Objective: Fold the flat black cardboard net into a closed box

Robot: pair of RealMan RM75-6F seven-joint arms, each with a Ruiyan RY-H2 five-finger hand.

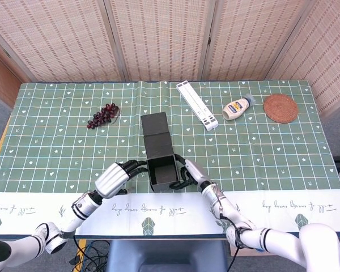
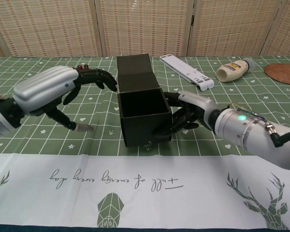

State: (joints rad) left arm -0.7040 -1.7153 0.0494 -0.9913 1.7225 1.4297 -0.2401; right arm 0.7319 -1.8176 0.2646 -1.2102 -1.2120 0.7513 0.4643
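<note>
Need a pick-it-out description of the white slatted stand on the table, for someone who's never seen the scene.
Start at the far edge of the green tablecloth, below the wicker screens, and look right of centre. The white slatted stand lies flat there on a diagonal, between the black box and the mayonnaise bottle. It is the only long, narrow, white thing; the bottle is stubby and the woven coaster round.
</note>
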